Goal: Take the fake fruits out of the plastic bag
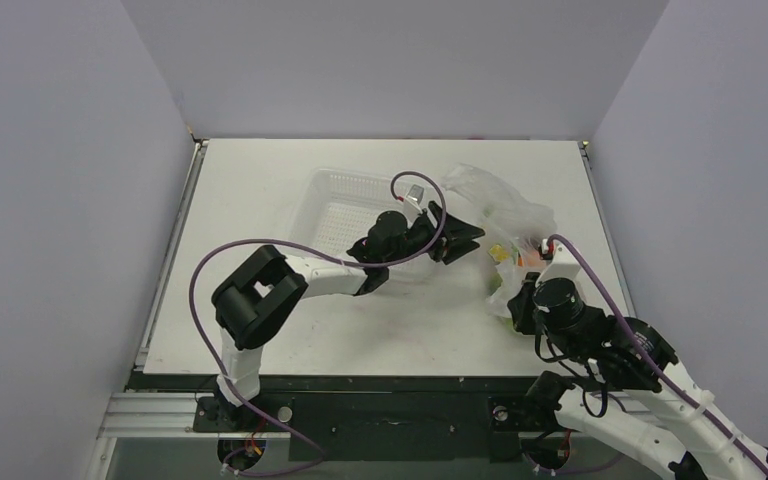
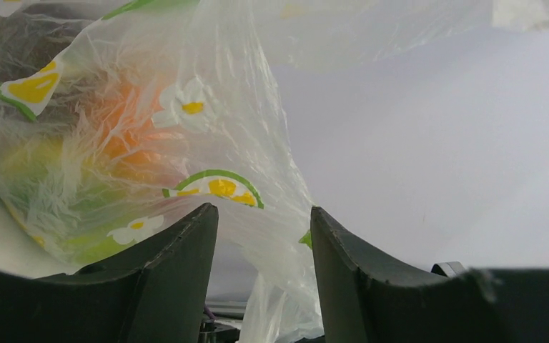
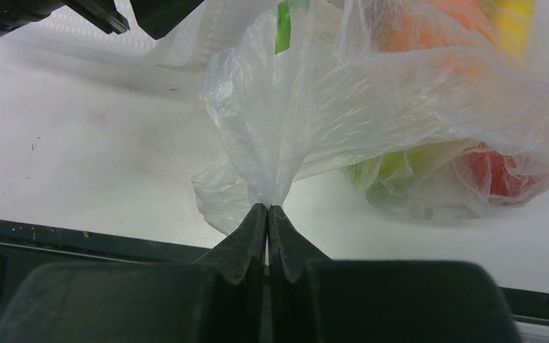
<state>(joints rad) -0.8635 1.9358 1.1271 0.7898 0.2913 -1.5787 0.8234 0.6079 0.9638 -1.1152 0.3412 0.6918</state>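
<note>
White table (image 1: pixel 280 330), grey walls. Bag (image 1: pixel 500 200) at 3 o'clock of basket (image 1: pixel 330 180), fruits (image 3: pixel 429 28) inside. Right gripper (image 3: pixel 267 214): clenched on bag, anchoring. Left gripper (image 2: pixel 263 214): jaws parted astride bag, likely for opening.

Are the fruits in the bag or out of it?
In. Orange, green and red fruits show through the bag, whose gathered film the right gripper pinches.
</note>
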